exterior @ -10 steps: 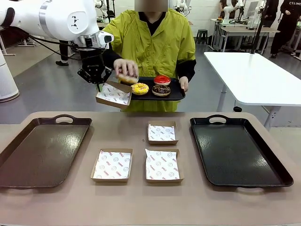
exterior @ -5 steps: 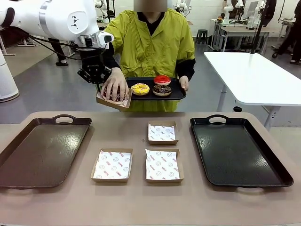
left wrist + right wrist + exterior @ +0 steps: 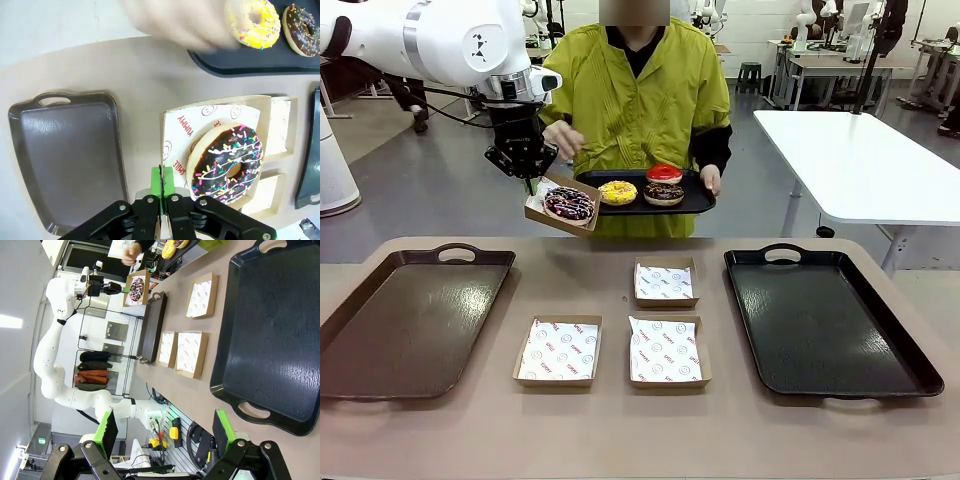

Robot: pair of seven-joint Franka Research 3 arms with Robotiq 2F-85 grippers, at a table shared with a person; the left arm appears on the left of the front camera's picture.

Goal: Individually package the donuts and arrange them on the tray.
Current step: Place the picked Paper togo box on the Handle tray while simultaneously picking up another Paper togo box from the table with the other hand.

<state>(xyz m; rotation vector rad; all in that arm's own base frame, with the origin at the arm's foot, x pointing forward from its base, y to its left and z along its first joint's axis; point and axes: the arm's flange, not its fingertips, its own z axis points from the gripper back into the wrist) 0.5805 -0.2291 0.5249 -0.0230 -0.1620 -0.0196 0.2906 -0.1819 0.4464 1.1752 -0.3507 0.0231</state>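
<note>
the left gripper (image 3: 162, 181) is clamped tight on one edge of a paper-lined cardboard box (image 3: 175, 125) and holds it in the air over the table (image 3: 620, 430), a little tilted, just beside the small black tray (image 3: 698, 203) that the person carries. the dark sprinkled donut (image 3: 227, 165) lies inside that box. on the person's tray sit the yellow-iced donut (image 3: 617, 190), the red-glazed donut (image 3: 664, 172) and the chocolate donut (image 3: 663, 192). the person's hand (image 3: 560, 138) is raised above the box, apart from it. the right gripper (image 3: 165, 427) stands wide open to the right of the large black tray (image 3: 270, 340). three lined boxes (image 3: 558, 350) lie on the table between the brown tray (image 3: 410, 320) and the large black tray.
</note>
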